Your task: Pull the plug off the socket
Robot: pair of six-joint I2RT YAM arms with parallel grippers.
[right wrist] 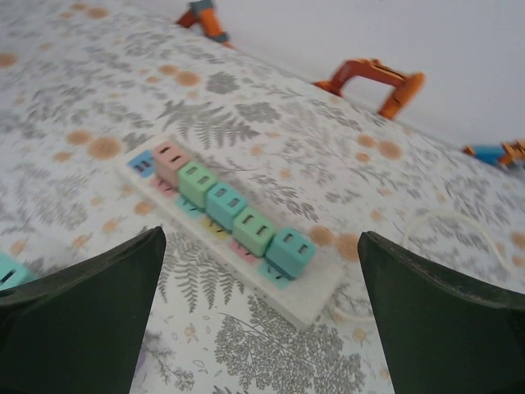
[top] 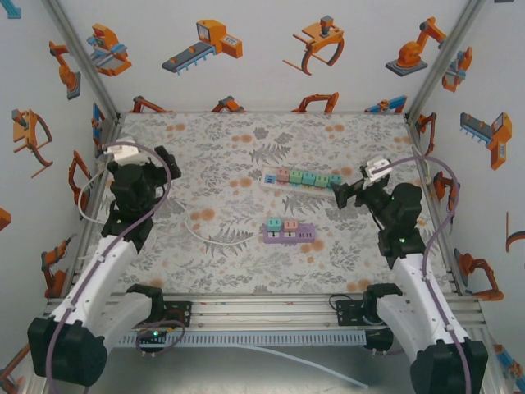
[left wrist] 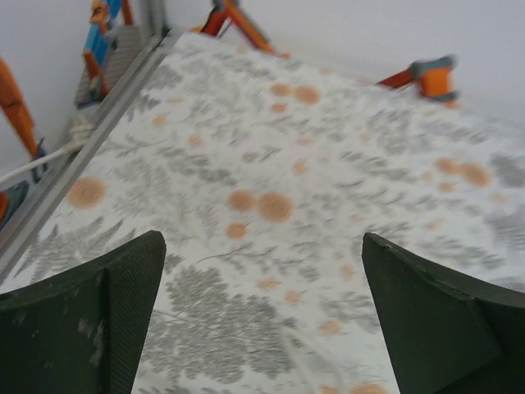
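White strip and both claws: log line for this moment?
left claw: open, holding nothing | right claw: open, aimed at white strip | plugs: in strip, none gripped | pull: not started

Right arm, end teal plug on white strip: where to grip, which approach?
Take the end teal plug by the two faces looking across the white power strip, right gripper coming from above. It stands proud as a cube, and the neighbouring green plug crowds its inner face, so likely only a crosswise pinch fits.
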